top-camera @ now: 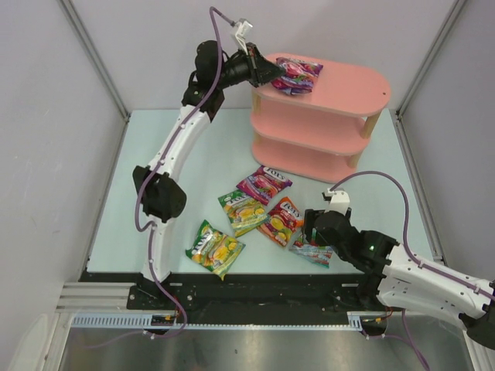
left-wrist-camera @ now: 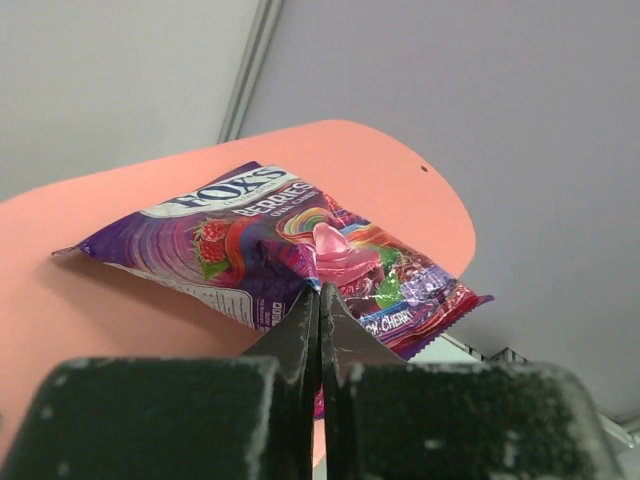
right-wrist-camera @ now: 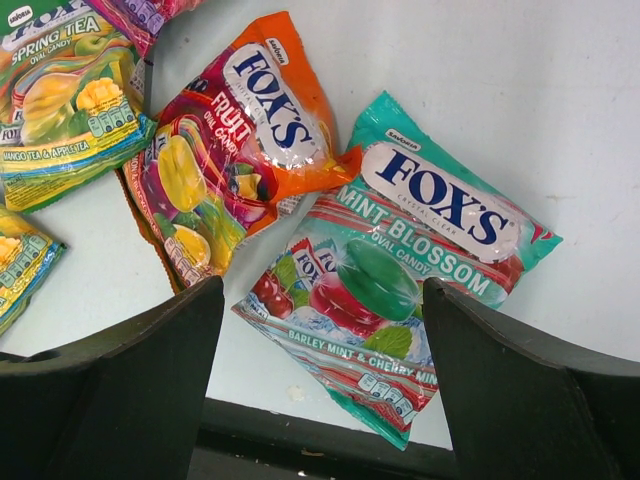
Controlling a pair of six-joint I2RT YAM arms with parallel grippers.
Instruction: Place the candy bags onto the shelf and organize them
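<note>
Purple and glossy, a candy bag [left-wrist-camera: 290, 250] lies on the top board of the pink shelf [top-camera: 352, 91], its near edge pinched by the closed fingers of the left gripper [left-wrist-camera: 320, 298]. In front of the shelf, five more bags [top-camera: 244, 210] lie on the bench [top-camera: 155, 166]. There the right gripper [right-wrist-camera: 322, 300] holds its fingers wide open above the teal bag [right-wrist-camera: 430, 235].

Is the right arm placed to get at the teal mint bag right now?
Probably yes: the right end effector hangs open directly over the teal mint bag, nothing lying across its middle.
</note>
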